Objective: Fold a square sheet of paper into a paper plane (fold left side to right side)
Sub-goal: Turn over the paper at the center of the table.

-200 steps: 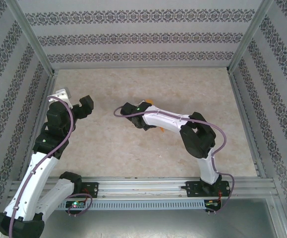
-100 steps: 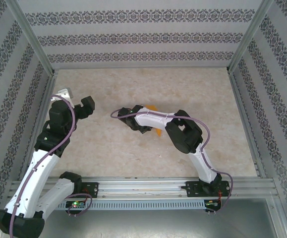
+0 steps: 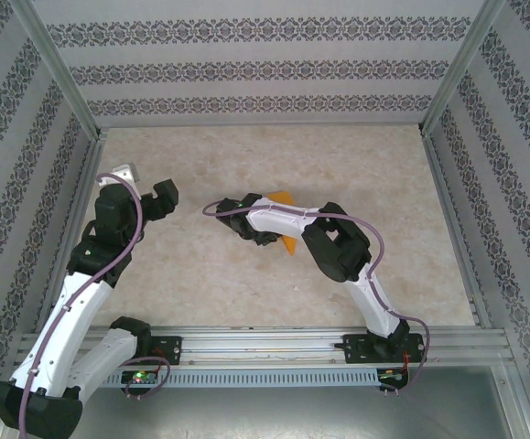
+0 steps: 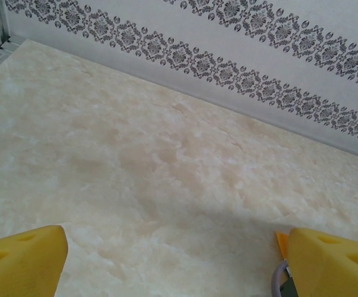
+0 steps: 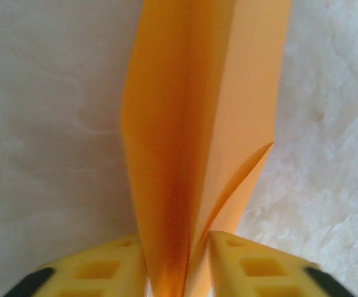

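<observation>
Right gripper opening around the orange paper sheet; left gripper spread wide, holding nothing.

From the right wrist, the folded sheet runs out from between the jaws toward 12 o'clock, long axis in line with the fingers, its layers parting in a narrow V above the table; from above, its orange tips show at 12 and 6 o'clock of the right wrist, mid-table; it lies about 3 o'clock from the left gripper, well apart; the right arm is nearer.
</observation>
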Controlling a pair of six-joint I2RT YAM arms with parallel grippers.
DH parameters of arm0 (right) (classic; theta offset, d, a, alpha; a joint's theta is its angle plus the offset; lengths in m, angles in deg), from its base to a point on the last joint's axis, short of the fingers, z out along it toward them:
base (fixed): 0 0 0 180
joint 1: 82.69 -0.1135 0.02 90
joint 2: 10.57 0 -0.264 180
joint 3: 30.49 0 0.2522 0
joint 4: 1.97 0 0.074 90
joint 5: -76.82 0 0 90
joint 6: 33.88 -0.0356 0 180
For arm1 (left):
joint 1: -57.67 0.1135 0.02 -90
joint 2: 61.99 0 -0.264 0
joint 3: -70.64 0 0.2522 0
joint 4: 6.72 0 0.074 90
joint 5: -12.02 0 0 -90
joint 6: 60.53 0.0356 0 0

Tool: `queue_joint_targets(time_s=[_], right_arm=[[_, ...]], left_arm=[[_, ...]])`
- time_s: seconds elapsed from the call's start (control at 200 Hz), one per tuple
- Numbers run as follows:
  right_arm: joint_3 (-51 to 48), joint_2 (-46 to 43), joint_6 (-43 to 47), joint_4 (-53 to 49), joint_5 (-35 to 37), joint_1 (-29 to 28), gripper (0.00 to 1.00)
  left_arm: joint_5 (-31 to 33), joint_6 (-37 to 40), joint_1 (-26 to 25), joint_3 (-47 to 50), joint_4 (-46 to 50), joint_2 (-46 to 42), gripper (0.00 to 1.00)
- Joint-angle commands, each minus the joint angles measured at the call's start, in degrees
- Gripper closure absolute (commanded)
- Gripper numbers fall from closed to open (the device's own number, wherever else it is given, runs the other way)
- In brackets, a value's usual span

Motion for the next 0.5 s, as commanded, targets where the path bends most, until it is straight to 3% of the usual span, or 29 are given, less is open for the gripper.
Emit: queue_joint_targets(time_s=[0.0, 0.245, 0.495], right_arm=[[-0.86, -4.22, -0.55, -0.24, -1.58, 0.34, 0.57], [-5.75, -12.54, 1.91, 4.01, -6.53, 0.6, 0.22], [-14.48, -25.19, 3.29, 11.61, -9.38, 2.49, 0.04]], left_arm=[[-1.41, -0.02, 0.67, -1.43, 0.96, 0.57, 0.09], [-4.5, -0.23, 0.64, -2.1, 0.69, 2.33, 0.08], [-12.67, -2.39, 0.63, -2.46, 0.66, 7.05, 0.15]])
